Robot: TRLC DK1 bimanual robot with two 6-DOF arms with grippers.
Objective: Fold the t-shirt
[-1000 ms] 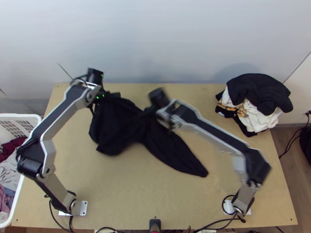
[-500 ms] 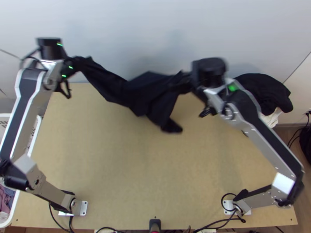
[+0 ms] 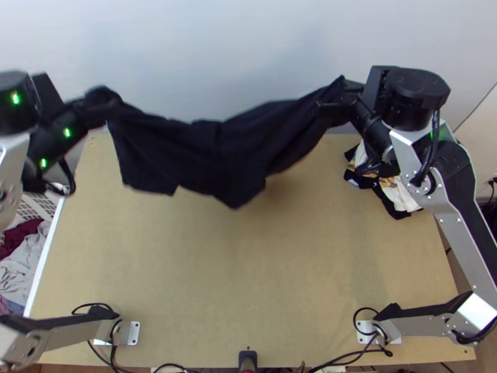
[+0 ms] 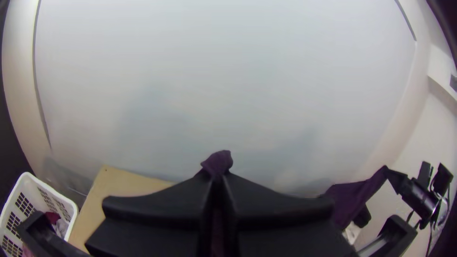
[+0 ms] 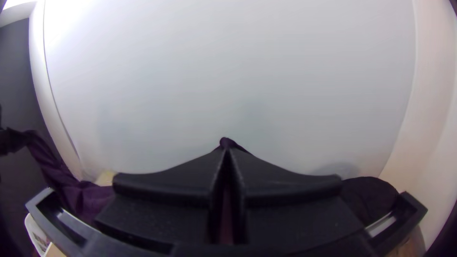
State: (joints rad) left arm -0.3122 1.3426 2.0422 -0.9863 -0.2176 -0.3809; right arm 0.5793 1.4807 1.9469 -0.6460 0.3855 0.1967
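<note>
Farther apart now, left claw (image 3: 104, 107) and right claw (image 3: 335, 102) suspend the t-shirt (image 3: 214, 152).

The left gripper (image 3: 109, 105) and the right gripper (image 3: 332, 99) are raised well apart, each with its fingers (image 4: 162, 204) pinched together. Behind the right gripper (image 5: 227, 152), the right arm (image 3: 467, 214) bends back; the left arm (image 3: 59, 336) trails its gripper.

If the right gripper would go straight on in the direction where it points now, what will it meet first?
Most likely the pale wall behind the table. Nothing else seems to be in between, apart from the black shirt that the right gripper holds; the distance to the wall is unclear.
</note>
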